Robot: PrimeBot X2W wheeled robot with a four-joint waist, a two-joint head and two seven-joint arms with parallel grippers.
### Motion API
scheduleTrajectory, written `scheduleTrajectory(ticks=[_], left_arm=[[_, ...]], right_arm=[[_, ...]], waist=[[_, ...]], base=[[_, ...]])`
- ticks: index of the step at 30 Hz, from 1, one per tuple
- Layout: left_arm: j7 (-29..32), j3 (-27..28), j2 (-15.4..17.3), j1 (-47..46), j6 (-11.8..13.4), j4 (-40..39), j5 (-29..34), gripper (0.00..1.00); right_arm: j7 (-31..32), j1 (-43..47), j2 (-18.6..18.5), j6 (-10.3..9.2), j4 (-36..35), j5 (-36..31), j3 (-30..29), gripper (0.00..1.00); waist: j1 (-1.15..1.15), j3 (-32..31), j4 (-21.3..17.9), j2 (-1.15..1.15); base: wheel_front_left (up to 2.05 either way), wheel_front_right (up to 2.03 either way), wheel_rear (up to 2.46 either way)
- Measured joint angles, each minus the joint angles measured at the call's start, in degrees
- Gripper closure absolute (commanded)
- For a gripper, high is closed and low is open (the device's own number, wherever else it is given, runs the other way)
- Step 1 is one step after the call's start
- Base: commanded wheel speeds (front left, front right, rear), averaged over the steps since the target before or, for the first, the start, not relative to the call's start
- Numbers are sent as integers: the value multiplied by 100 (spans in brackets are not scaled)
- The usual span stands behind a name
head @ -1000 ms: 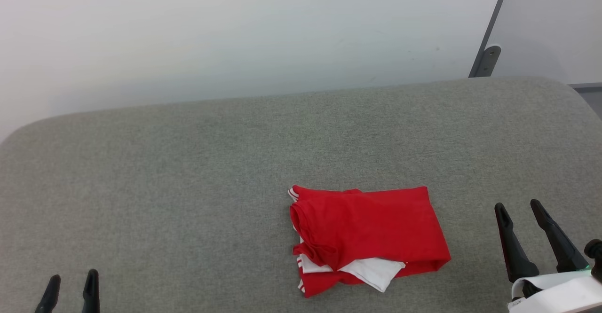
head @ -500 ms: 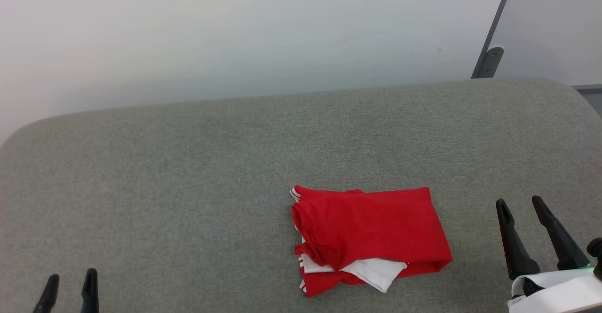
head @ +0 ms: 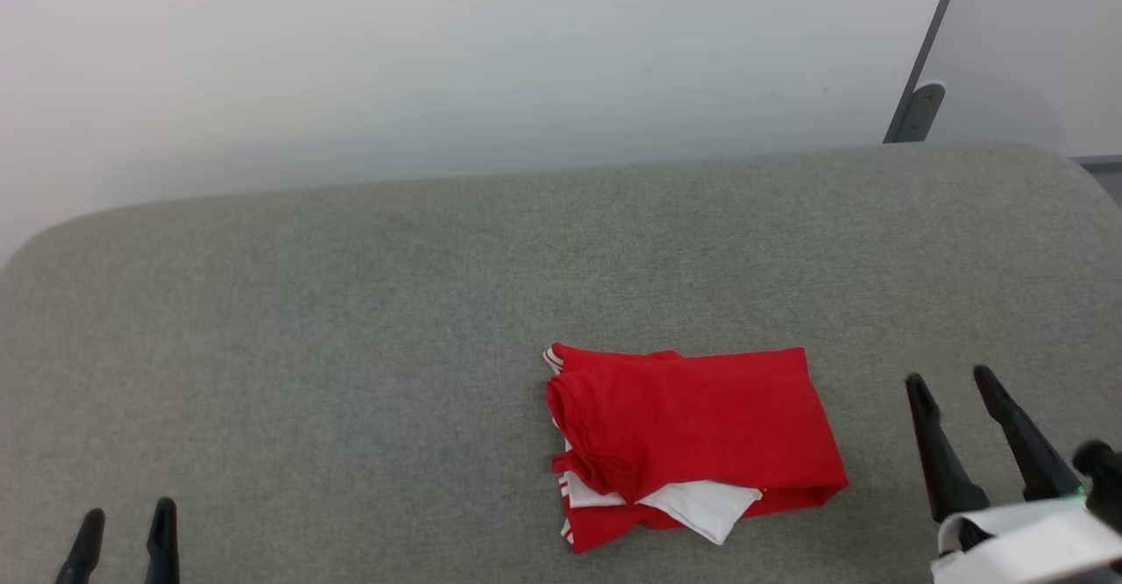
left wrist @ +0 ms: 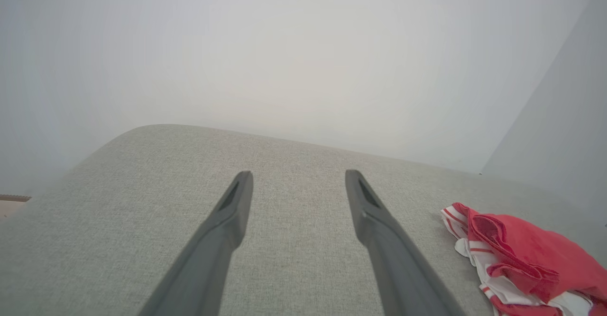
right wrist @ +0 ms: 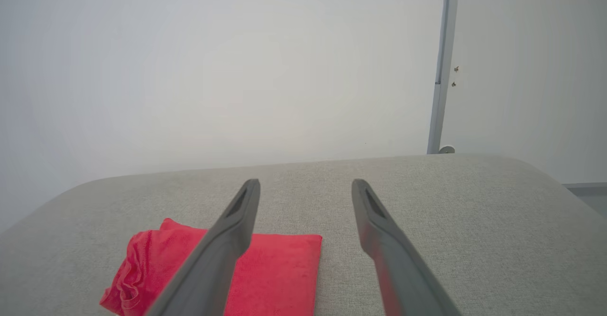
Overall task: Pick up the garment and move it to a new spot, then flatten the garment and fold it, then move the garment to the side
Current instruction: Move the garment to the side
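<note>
Wide and empty, the right claw (head: 949,377) should pinch all layers of the folded shirt (head: 701,426) to its left.

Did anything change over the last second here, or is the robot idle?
The right gripper edged a little left toward the shirt, open and holding nothing. The view itself shifted slightly, so the camera moved. The folded shirt lies where it was on the grey cushion, untouched; the left gripper stayed open, about where it was.

Left gripper (head: 128,510) and right gripper (head: 949,380) each have two long, tapering black fingers (head: 942,466); the white wrist (head: 1026,547) at lower right carries a green light (head: 1080,493).
</note>
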Motion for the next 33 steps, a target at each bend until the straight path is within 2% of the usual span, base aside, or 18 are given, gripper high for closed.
scheduleTrajectory(ticks=[3, 6, 11, 14, 17, 20, 26, 31, 32, 33], left_arm=[[0, -12, 14, -51, 0, -16, 15, 0], [0, -23, 7, -162, 0, -79, -12, 0], [0, -90, 37, -331, 0, -163, -130, 0], [0, -169, 125, -469, 0, -178, -241, 0], [0, -245, 242, -612, 0, -167, -350, 0], [0, -268, 338, -770, 0, -159, -474, 0], [0, -367, 604, -1056, 0, -201, -682, 0], [0, -421, 782, -1306, 0, -211, -797, 0], [0, -447, 814, -1356, 0, -208, -823, 0], [0, -461, 835, -1403, 0, -203, -834, 0]], right_arm=[[376, -236, -44, 0, -22, -40, 96, 0], [1122, -600, -145, 0, 86, -36, 166, 0], [3112, -1163, -359, 0, 413, 121, 375, 0], [4295, -1440, -367, 0, 528, 241, 311, 0], [5371, -1630, -198, 0, 573, 240, 124, 0], [6232, -1735, 32, 0, 530, -33, -167, 0], [6970, -1775, 580, 0, 225, -875, -572, 0], [6943, -1752, 794, 0, 135, -1255, -589, 0], [6880, -1752, 810, 0, 127, -1305, -582, 31], [6819, -1753, 817, 0, 120, -1325, -576, 67]], waist=[[0, 58, 18, 0], [0, 132, 57, 0], [0, 312, 167, 0], [0, 472, 246, 0], [0, 651, 334, 0], [0, 839, 417, 0], [0, 1258, 563, 0], [0, 1621, 637, 0], [0, 1691, 647, 0], [0, 1755, 655, 0]], base=[[0, 0, 0], [0, 0, 0], [0, 0, 0], [0, 0, 0], [0, 0, 0], [0, 0, 0], [0, 0, 0], [0, 0, 0], [0, 0, 0], [0, 0, 0]])
